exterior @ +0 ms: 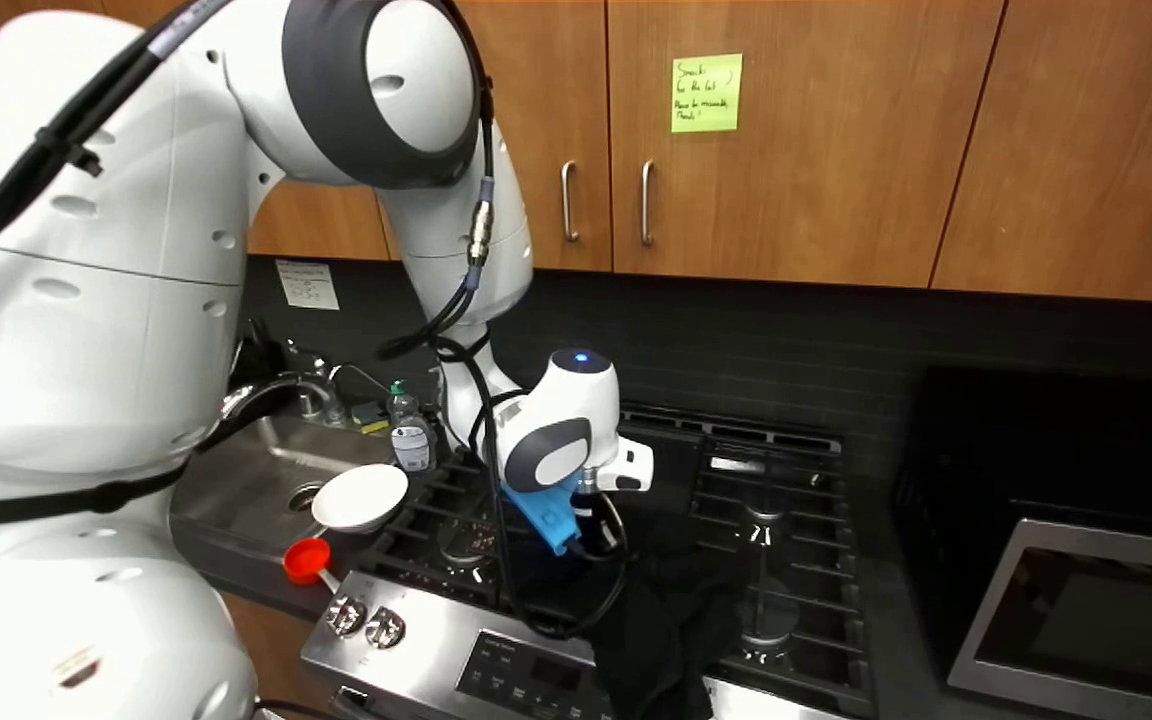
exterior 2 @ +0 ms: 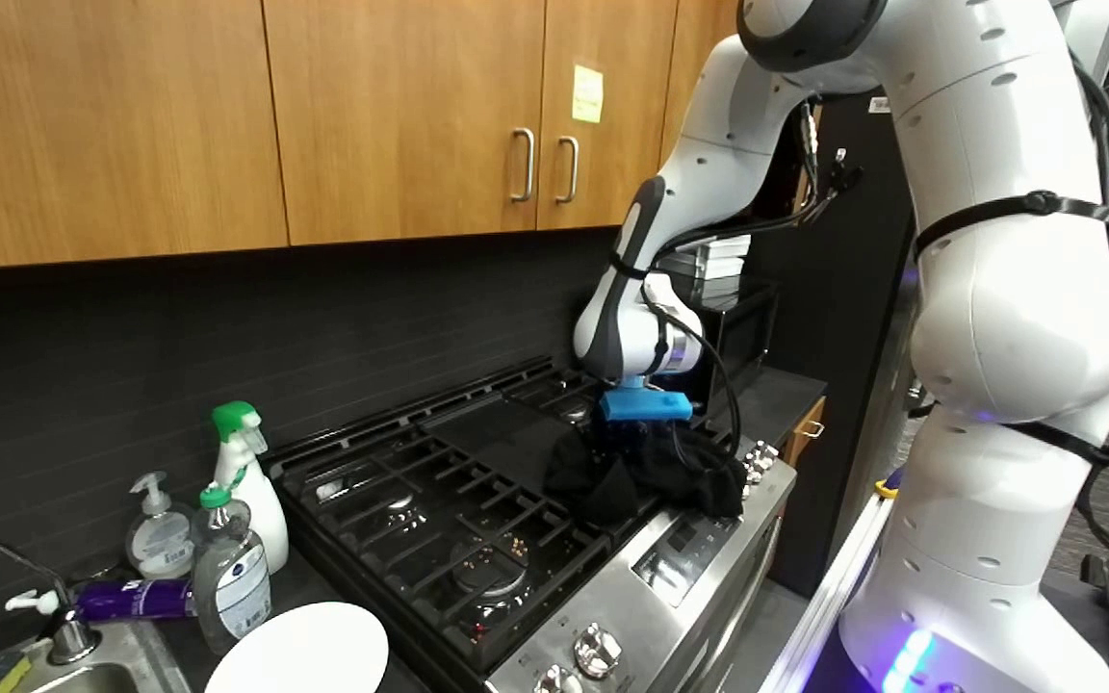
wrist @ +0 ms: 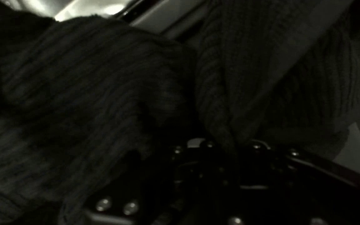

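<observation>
- The stove (exterior: 436,632) is the biggest thing here, with a dark griddle (exterior 2: 492,433) across its middle and a control panel (exterior: 516,675) along its front edge.
- The black cloth (exterior 2: 680,472) lies crumpled at the middle of the stove's front edge, partly on the griddle and partly draped over the control panel.
- To handle it well, I judge that I need steady pressure on the pinched fold and slow, gentle movement: loose folds could catch on the knobs (exterior 2: 760,457) close by, and a shallow bite could slip.
- Its longest run seems to go from the griddle out to the front edge, the loose end pointing down the stove's front; it is too bunched for me to fix a true long axis.
- A loop of black cable (exterior: 558,634) hangs close to the cloth, best kept out of the folds.
- A white plate (exterior 2: 299,654) sits between the sink (exterior: 226,495) and the stove's sink-side edge.
- My gripper (wrist: 234,150) is clenched on a narrow fold of the cloth; the dark hides how deep it reaches.
- A soap bottle (exterior 2: 235,582) stands upright behind the plate.
- A red cup (exterior: 307,560) rests on the surface (exterior: 246,565) by the stove's front sink-side corner.
</observation>
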`<state>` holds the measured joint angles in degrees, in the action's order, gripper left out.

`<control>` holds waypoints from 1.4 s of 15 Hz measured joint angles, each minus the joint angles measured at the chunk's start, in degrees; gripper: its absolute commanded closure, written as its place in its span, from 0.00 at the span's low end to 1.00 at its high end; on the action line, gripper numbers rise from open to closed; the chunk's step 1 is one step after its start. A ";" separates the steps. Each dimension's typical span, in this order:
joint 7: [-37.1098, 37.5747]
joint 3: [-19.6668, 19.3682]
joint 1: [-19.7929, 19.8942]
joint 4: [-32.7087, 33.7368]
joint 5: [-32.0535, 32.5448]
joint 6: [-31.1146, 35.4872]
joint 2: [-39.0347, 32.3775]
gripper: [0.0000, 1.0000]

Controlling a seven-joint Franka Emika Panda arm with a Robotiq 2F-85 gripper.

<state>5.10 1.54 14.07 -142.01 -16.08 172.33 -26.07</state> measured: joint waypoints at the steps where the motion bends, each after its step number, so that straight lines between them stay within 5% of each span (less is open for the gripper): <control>1: 0.43 0.10 0.02 -0.26 -0.43 0.69 0.17 0.96; 2: 0.70 0.24 0.04 -0.36 -0.77 1.50 0.27 0.86; 11: 0.72 0.26 0.02 -0.30 -0.81 1.62 0.22 0.86; 12: 0.72 0.26 0.02 -0.30 -0.81 1.62 0.22 0.61; 15: 0.68 0.26 0.02 -0.29 -0.80 1.62 0.22 0.50; 21: 0.71 -1.81 -1.47 -0.31 0.54 1.57 0.23 0.09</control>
<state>5.81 -0.28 12.61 -142.33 -15.54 173.90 -25.84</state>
